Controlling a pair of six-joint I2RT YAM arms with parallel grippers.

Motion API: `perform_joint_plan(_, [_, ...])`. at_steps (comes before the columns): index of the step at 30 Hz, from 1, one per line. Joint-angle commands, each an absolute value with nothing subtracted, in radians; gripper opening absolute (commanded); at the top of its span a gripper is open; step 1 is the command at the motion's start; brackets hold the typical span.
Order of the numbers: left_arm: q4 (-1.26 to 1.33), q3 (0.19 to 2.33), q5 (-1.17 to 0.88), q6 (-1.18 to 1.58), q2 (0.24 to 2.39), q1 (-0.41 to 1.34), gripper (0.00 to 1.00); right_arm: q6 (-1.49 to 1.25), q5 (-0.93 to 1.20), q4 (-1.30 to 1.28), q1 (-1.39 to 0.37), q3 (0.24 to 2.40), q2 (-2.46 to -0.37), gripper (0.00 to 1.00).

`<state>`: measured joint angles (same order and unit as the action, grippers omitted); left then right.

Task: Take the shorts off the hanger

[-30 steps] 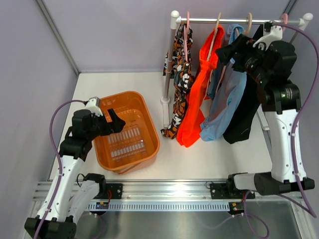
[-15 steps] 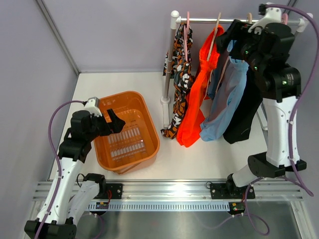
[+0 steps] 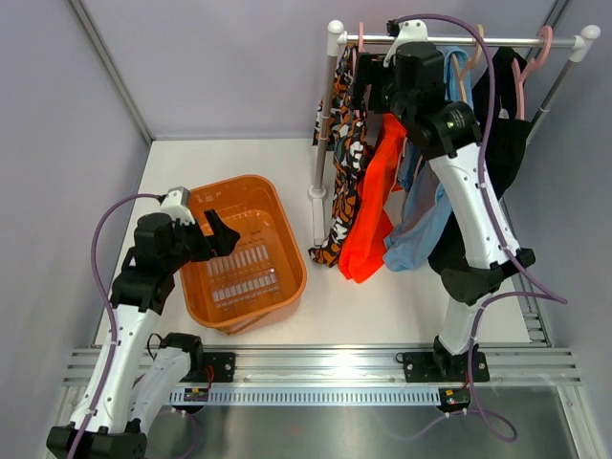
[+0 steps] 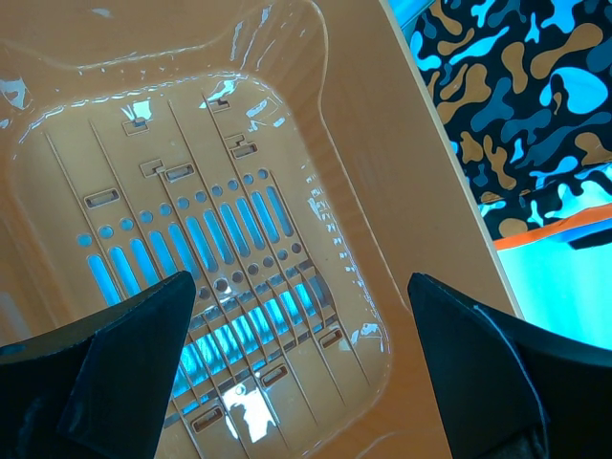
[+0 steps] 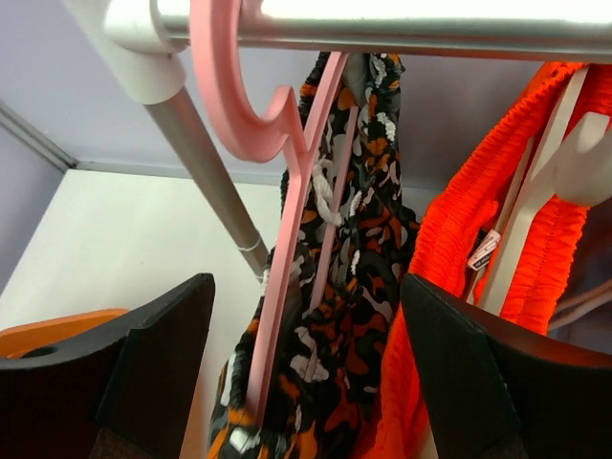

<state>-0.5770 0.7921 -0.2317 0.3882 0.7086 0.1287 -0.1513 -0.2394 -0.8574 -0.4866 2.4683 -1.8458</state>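
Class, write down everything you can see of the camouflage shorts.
The camouflage shorts are soft fabric blotched orange, black and white, with a white drawstring. They hang bunched and long from a pink hanger hooked on the rail, leftmost of the row, beside the post, touching the orange shorts next along.

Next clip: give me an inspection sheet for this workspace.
Surface: white table, no spills seen.
Job's things: camouflage shorts, orange shorts, light blue shorts and black shorts all hang on the rail; orange basket empty.
Clutter: nothing seen.
Grippers: left gripper open above the orange basket; right gripper open, facing the camouflage shorts, holding nothing.
Cables: purple cable on the right arm loops past the rail.
Surroundings: plain grey walls.
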Motion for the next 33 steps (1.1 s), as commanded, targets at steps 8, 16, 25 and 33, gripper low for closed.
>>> perform_joint_plan(8, [-0.538,0.828,-0.253,0.371,0.696,0.124,0.99,-0.098,-0.380,-0.604,-0.499,2.391,-1.890,0.81])
perform_joint_plan(16, [-0.541,0.830,-0.245,0.371,0.696,0.124,0.99,-0.091,-0.386,-0.594,-0.497,2.483,-1.991,0.77])
perform_joint_plan(25, [-0.546,0.830,-0.242,0.371,0.693,0.124,0.99,-0.069,-0.445,-0.511,-0.497,2.467,-2.032,0.68])
perform_joint_plan(33, [-0.549,0.828,-0.239,0.371,0.690,0.124,0.99,-0.040,-0.466,-0.462,-0.497,2.442,-2.042,0.53])
